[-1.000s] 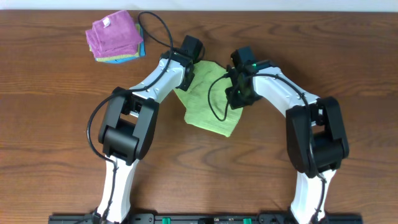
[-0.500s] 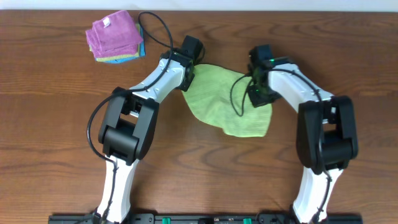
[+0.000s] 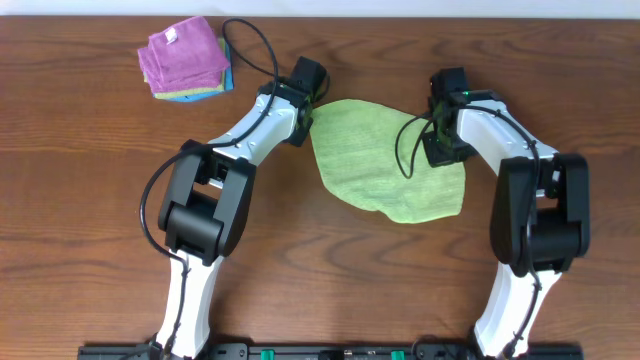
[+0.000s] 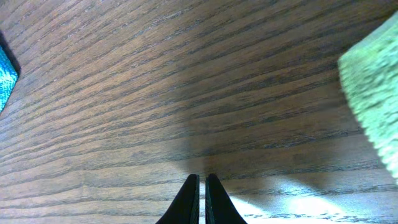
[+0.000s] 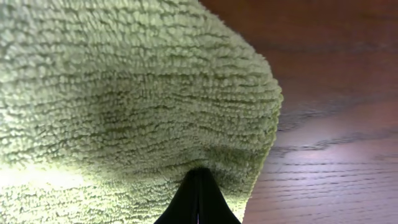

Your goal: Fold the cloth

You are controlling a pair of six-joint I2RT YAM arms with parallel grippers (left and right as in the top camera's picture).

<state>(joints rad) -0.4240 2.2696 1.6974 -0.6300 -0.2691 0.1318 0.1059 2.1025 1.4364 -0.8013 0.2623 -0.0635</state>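
The green cloth (image 3: 385, 165) lies spread out flat on the wooden table between my two arms. My right gripper (image 3: 440, 150) is shut on the cloth's upper right part; in the right wrist view the fingertips (image 5: 198, 186) pinch the fuzzy green cloth (image 5: 124, 93) near its edge. My left gripper (image 3: 302, 122) sits at the cloth's upper left edge. In the left wrist view its fingers (image 4: 200, 190) are shut over bare wood with nothing between them, and the cloth (image 4: 376, 93) lies apart at the right.
A stack of folded cloths (image 3: 185, 58), pink on top with green and blue below, sits at the far left corner of the table. Its blue edge shows in the left wrist view (image 4: 5, 78). Black cables loop from both arms.
My right gripper has moved right, pulling the cloth open from a bunched fold into a wide flat sheet. The cloth's left edge slid slightly right. The left arm has stayed put.
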